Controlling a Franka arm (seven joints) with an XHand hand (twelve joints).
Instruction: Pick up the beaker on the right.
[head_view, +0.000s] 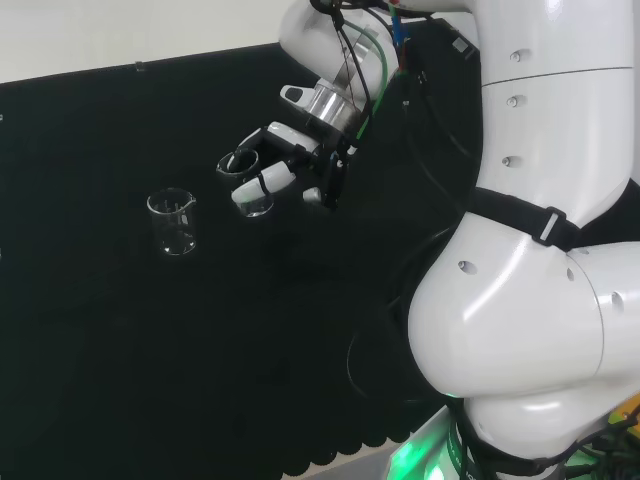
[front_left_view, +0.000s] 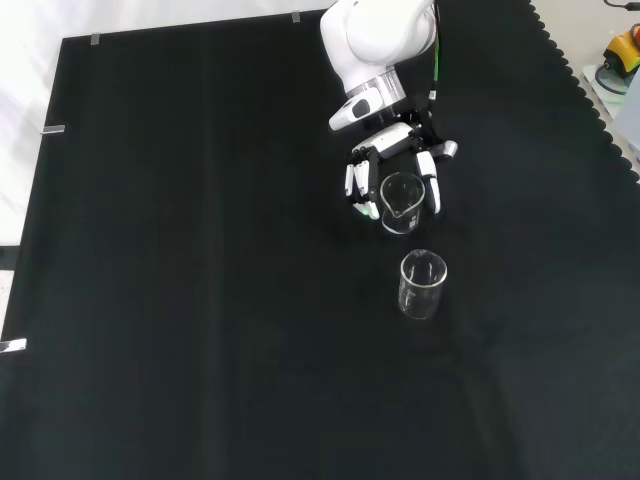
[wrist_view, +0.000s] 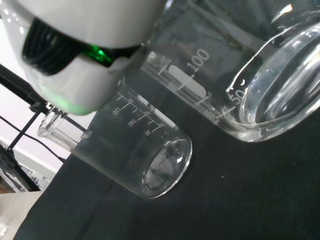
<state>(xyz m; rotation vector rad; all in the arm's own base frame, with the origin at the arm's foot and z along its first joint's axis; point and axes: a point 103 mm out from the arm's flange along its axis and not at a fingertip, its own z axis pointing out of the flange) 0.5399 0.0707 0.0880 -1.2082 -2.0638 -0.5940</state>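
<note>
Reaching in from the top of the front view, the hand (front_left_view: 395, 150) has its fingers (front_left_view: 432, 190) curled down on both sides of a clear glass beaker (front_left_view: 399, 203), enclosing it between fingers and thumb. In the head view the same beaker (head_view: 250, 190) sits within the hand (head_view: 290, 160), to the left of the white arm (head_view: 540, 250). Whether its base touches the black cloth (front_left_view: 200, 300) cannot be determined. A second beaker (front_left_view: 422, 283) stands upright on the cloth just below the held one in the front view, apart from it. In the head view the second beaker (head_view: 172, 221) stands to the left of the hand. The wrist view shows both beakers close together, printed graduation marks visible.
</note>
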